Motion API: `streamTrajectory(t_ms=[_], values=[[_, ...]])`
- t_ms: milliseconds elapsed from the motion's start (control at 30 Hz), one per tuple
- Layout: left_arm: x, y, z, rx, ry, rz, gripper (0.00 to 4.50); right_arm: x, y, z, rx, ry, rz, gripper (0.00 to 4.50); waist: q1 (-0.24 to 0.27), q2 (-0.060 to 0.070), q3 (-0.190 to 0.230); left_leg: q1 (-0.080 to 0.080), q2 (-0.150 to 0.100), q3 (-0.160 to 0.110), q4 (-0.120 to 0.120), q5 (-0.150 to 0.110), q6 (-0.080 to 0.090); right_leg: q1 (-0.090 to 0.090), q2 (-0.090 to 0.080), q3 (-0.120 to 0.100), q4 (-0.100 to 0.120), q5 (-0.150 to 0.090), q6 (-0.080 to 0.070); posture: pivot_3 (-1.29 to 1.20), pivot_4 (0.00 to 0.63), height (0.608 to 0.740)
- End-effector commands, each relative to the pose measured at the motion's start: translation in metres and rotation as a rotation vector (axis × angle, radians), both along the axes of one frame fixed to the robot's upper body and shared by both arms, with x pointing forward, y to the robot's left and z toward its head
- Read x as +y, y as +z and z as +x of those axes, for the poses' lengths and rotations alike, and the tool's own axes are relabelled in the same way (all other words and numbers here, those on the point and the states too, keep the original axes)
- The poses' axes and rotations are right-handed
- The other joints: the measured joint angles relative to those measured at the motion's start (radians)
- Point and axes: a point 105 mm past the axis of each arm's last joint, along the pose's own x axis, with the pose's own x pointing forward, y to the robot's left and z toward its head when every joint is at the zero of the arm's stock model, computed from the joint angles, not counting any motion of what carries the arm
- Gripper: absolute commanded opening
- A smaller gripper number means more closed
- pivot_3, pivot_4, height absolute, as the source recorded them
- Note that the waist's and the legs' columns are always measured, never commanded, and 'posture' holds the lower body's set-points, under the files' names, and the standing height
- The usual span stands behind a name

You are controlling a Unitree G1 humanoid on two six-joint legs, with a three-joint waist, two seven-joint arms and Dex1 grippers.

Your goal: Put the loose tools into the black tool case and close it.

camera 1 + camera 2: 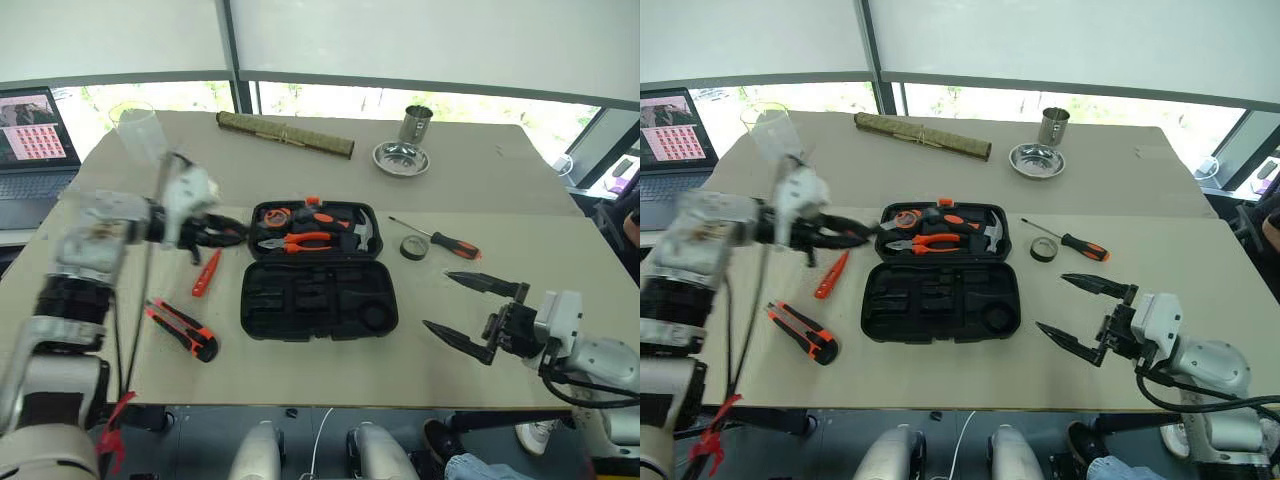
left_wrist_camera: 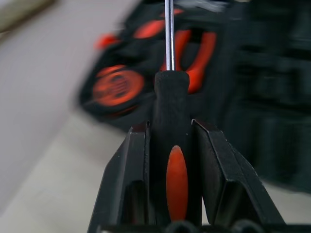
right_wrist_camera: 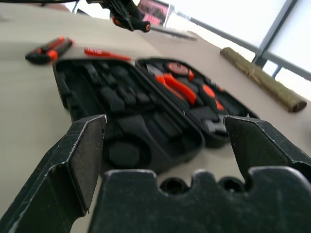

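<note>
Your left tool [image 2: 171, 145] pinches a long screwdriver [image 2: 171, 121] by its handle, held above the desk [image 1: 500, 190] beside the open black tool case [image 1: 318, 270]. Your right tool [image 1: 470, 312] hangs spread wide near the case's other end.

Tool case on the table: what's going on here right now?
The black tool case lies open, with pliers and a hammer in its far half. The left gripper is shut on a screwdriver, held beside the case's far left corner. The right gripper hangs open to the case's right. On the table are a utility knife, a slim orange screwdriver, a tape roll and a second long screwdriver.
</note>
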Motion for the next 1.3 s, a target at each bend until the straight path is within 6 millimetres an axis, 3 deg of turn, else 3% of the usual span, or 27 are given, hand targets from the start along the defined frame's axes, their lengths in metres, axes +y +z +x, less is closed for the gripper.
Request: streamTrajectory(t_ms=[33, 233, 500, 733, 967, 1033, 1067, 1200, 1300], values=[[-0.027, -0.011, -0.002, -0.043, -0.047, 0.12, 0.86, -0.005, 0.012, 0.0, -0.042, 0.001, -0.013, 4.5, -0.01, 0.0, 0.0, 0.0, 0.0, 0.0, 0.0, 0.0, 0.0, 0.0, 0.0, 0.001, 0.0, 0.0, 0.0, 0.0, 0.15, 0.74], [-0.049, -0.032, 0.009, -0.073, -0.009, 0.195, 0.86, 0.008, 0.015, 0.003, -0.047, 0.018, 0.016, 4.5, -0.023, 0.001, 0.0, 0.0, 0.0, -0.002, 0.0, 0.0, 0.001, 0.0, 0.001, 0.001, 0.001, 0.0, 0.0, 0.0, 0.15, 0.74], [-0.035, -0.033, 0.014, -0.134, -0.022, 0.277, 0.86, 0.017, 0.015, 0.001, -0.044, 0.021, 0.039, 4.5, -0.019, 0.001, 0.0, 0.0, 0.0, -0.002, 0.002, 0.0, 0.001, 0.001, 0.001, 0.001, 0.001, 0.0, 0.0, 0.0, 0.15, 0.74], [-0.01, -0.033, 0.01, -0.134, -0.012, 0.331, 0.86, 0.019, 0.015, 0.001, -0.043, 0.02, 0.046, 4.5, -0.025, 0.002, 0.0, 0.001, 0.0, -0.002, 0.002, 0.0, 0.001, 0.0, 0.001, 0.002, 0.002, 0.0, 0.0, 0.0, 0.15, 0.74], [-0.013, -0.043, 0.008, -0.1, -0.018, 0.378, 0.86, 0.022, 0.014, 0.0, -0.037, 0.033, 0.05, 4.5, -0.014, 0.002, 0.0, 0.0, 0.0, -0.002, 0.006, 0.0, 0.001, 0.002, 0.001, 0.001, 0.002, 0.001, 0.001, 0.0, 0.15, 0.74], [-0.02, -0.041, 0.003, -0.068, -0.056, 0.342, 1.86, 0.024, 0.015, 0.0, -0.04, 0.037, 0.051, 4.5, -0.015, 0.002, 0.0, 0.0, 0.0, -0.002, 0.006, 0.0, 0.001, 0.002, 0.001, 0.001, 0.002, 0.001, 0.001, 0.0, 0.15, 0.74], [-0.024, -0.038, 0.0, -0.061, -0.076, 0.312, 2.0, 0.024, 0.016, 0.0, -0.04, 0.038, 0.051, 4.5, -0.016, 0.002, 0.0, 0.0, 0.0, -0.002, 0.007, 0.0, 0.001, 0.002, 0.001, 0.001, 0.002, 0.001, 0.002, 0.0, 0.15, 0.74], [-0.03, -0.019, 0.012, -0.189, -0.051, 0.198, 3.39, 0.024, 0.016, 0.0, -0.039, 0.038, 0.05, 4.5, -0.009, 0.004, -0.001, 0.0, 0.0, -0.002, 0.007, 0.0, 0.001, 0.002, 0.001, 0.001, 0.003, 0.001, 0.002, 0.0, 0.15, 0.74], [-0.04, -0.003, 0.014, -0.225, -0.034, 0.032, 3.39, 0.024, 0.014, -0.001, -0.031, 0.035, 0.053, 4.5, -0.008, 0.004, -0.001, -0.002, 0.0, -0.002, 0.009, 0.0, 0.001, 0.001, 0.001, 0.001, 0.002, 0.002, 0.002, 0.0, 0.15, 0.74]])
